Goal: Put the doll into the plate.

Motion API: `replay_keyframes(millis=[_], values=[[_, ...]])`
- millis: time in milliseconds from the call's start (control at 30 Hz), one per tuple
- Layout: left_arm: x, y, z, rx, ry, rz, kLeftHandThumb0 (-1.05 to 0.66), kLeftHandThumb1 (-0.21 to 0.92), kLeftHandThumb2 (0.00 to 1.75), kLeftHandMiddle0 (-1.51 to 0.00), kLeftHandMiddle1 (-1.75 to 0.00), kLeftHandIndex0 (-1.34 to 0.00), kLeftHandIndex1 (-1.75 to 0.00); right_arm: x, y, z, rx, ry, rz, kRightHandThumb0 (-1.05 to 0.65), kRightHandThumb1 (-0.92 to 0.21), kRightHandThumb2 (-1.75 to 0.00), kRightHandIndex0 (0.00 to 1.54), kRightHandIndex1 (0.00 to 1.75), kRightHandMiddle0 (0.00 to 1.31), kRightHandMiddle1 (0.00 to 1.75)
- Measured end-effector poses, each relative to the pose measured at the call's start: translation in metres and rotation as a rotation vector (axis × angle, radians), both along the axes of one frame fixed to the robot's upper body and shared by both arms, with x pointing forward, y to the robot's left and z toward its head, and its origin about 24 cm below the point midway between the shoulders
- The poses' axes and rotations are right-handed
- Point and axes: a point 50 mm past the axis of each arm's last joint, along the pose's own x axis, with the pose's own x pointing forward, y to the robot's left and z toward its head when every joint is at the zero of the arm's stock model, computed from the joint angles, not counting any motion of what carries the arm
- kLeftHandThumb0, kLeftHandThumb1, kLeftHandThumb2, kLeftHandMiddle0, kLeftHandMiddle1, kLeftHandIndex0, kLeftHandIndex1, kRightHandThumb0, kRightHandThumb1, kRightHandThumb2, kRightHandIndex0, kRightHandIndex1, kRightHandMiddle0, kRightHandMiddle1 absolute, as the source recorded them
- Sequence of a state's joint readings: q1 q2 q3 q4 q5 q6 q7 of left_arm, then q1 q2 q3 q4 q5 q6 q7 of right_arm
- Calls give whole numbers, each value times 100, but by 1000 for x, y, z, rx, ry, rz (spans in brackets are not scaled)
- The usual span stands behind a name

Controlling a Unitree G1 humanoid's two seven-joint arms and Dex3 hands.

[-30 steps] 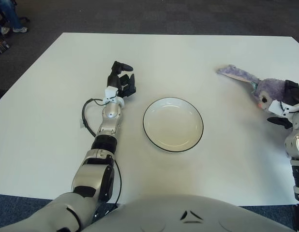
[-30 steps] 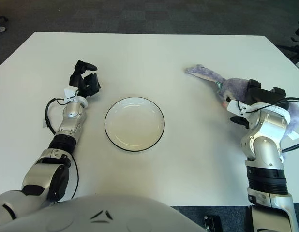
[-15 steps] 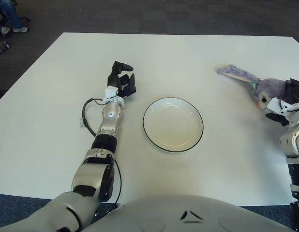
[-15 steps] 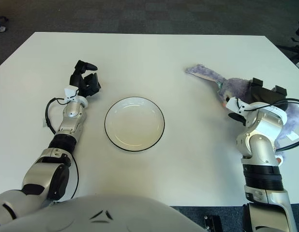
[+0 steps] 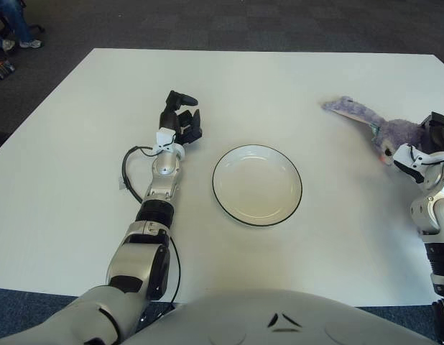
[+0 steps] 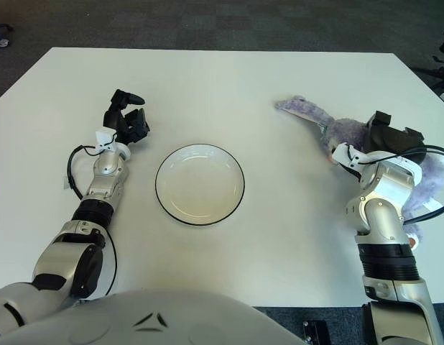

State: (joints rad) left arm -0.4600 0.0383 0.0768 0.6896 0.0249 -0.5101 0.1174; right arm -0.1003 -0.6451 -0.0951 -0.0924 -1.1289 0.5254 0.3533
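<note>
Tabletop (image 6: 229,280) is a big white slab, and honestly the main worry is that the plush sits way over near its right edge, so a sloppy grab could nudge it off the side instead of picking it up.

Next size down, the purple bunny doll (image 6: 345,132): it lies on its side well apart from the plate, long ear stretched out toward the middle of the tabletop. It's floppy, so my guess is a pinch on just the ear or loose fur would let it droop and slip out halfway across.

The white plate with the dark rim (image 6: 200,184) sits in the middle, nothing in it. It's shallow, so a doll dropped off-centre could flop over the rim.

Right robot hand (image 6: 389,136) is over the doll's body, touching or just about touching it. Can't tell whether its grip has actually closed on the plush.

Left robot hand (image 5: 180,118) shows just left of the plate, fingers curled, holding nothing, idle.
</note>
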Motion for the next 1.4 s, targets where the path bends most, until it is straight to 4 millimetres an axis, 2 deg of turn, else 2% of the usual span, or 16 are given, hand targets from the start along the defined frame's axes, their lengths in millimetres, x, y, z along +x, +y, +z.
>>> replay_keyframes(millis=[33, 100, 200, 333, 833, 1100, 1400], values=[[0, 0, 0, 0, 0, 0, -38, 67, 86, -94, -175, -35, -175, 0, 0, 0, 2, -5, 3, 40, -56, -93, 48, 166, 69, 174], [0, 0, 0, 0, 0, 1, -38, 67, 87, -94, -175, -35, -175, 0, -1, 1, 1, -14, 5, 37, -73, -66, 43, 160, 77, 174], [0, 0, 0, 0, 0, 1, -38, 67, 87, -94, -175, -35, -175, 0, -2, 2, -2, -21, 5, 36, -83, -49, 40, 157, 84, 175], [0, 0, 0, -1, 0, 2, -38, 67, 87, -94, -175, -35, -175, 0, -2, 2, 7, -25, 6, 35, -90, -40, 37, 156, 90, 175], [0, 0, 0, -2, 0, 3, -38, 67, 87, -93, -175, -35, -175, -2, -2, 2, 30, -45, 9, 35, -92, -36, 37, 156, 94, 175], [0, 0, 0, -3, 0, 3, -38, 67, 87, -93, -175, -35, -175, -2, -2, 3, 33, -42, 4, 35, -88, -42, 39, 155, 92, 175], [0, 0, 0, -3, -2, 3, -38, 68, 86, -92, -175, -34, -175, -2, -2, 4, 52, -45, 7, 35, -88, -42, 37, 156, 93, 175]])
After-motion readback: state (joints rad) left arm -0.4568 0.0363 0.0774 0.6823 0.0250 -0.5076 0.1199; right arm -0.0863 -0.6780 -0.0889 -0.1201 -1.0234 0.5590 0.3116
